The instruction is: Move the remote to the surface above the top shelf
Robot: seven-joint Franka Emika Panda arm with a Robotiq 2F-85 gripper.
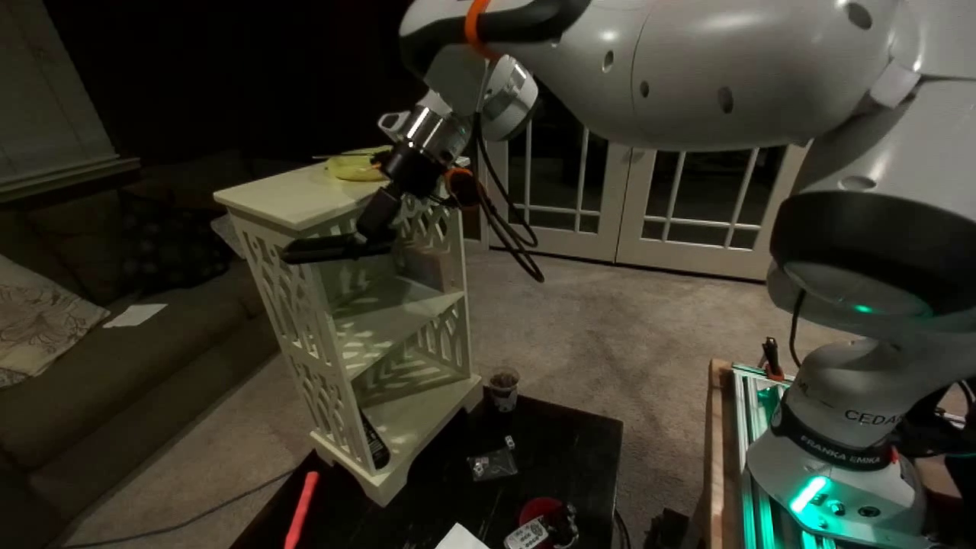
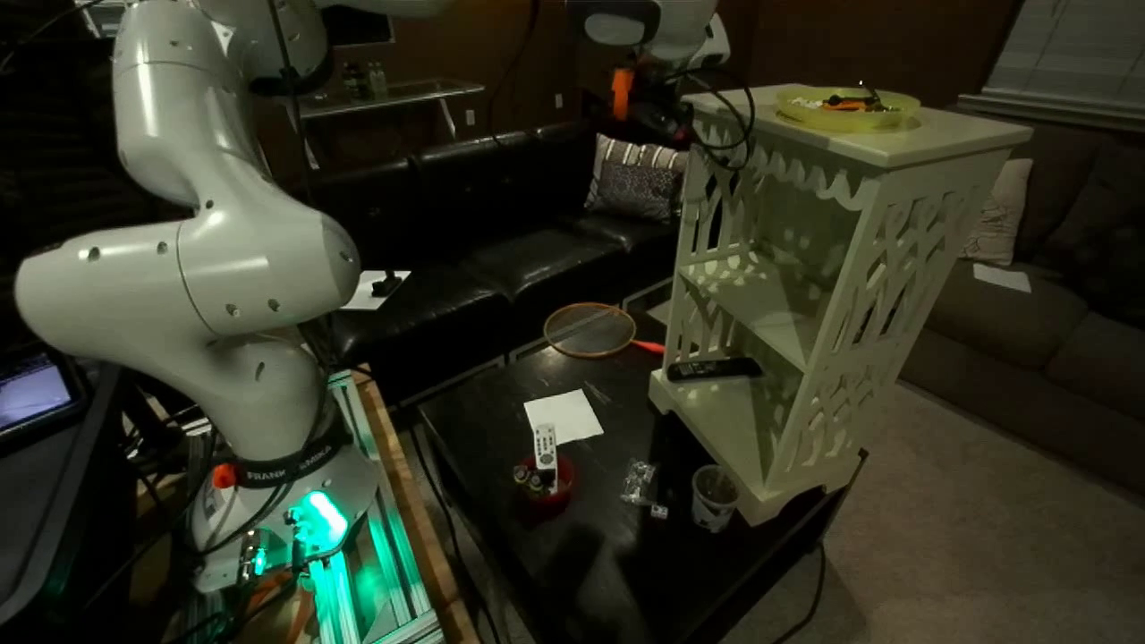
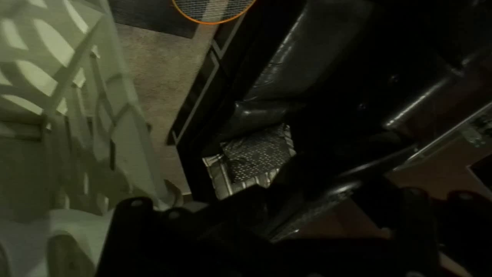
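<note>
– Your jaws are hard to read: in the wrist view they sink into shadow against the black leather sofa [image 3: 303, 67], but they stand apart.

– And where is your Robotiq gripper [image 1: 363, 248]?

– You have it beside the lattice-sided stand [image 2: 848, 259], near the cream top board [image 1: 278, 197]. Whether it touches the wood, I can't make out.

– Then the black remote [image 2: 714, 368] is well below you?

– Yes, lying on the stand's bottom board [image 2: 729, 413], near the lattice side that is closer to the sofa.

– What do you have up top?

– A yellow dish [image 2: 832, 123] with orange and black items too small to name.

– And around the stand's foot?

– The dark table [image 2: 492, 420] under it also carries a sheet of white paper [image 2: 565, 417], a patterned cup [image 2: 714, 514], a clear plastic bag [image 2: 637, 483], an orange-rimmed racket [image 2: 590, 331] overhanging the edge, and a white remote [image 2: 546, 444] propped in a red container [image 1: 540, 506].
</note>
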